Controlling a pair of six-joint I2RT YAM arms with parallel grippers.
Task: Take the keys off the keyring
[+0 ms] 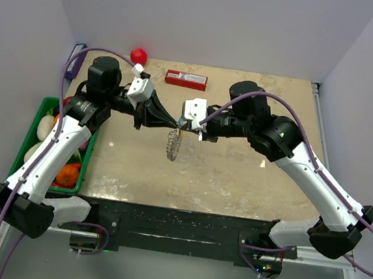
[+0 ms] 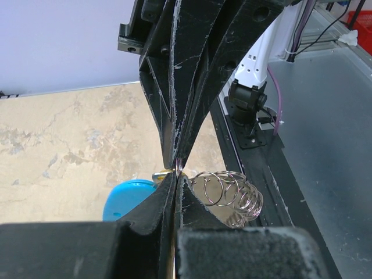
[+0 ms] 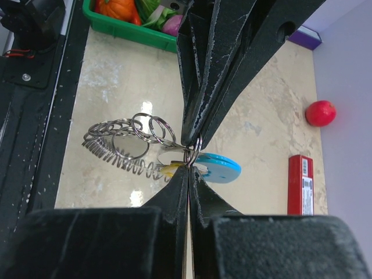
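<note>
While the left claw (image 2: 176, 177) and right claw (image 3: 189, 170) meet tip to tip above the table (image 1: 249, 182), both clenched on the keyring (image 3: 125, 139), its coils hang beneath them and the brass key (image 3: 167, 169) lies just beside the right claw's tips.

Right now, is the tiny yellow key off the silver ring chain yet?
Not yet. Done: the silvery chain-link keyring looks lifted off the tan table. In hand: the left gripper and right gripper both pinch shut at one spot on it. Left: the tiny brass-yellow key still hangs there beside the light-blue tag.
</note>
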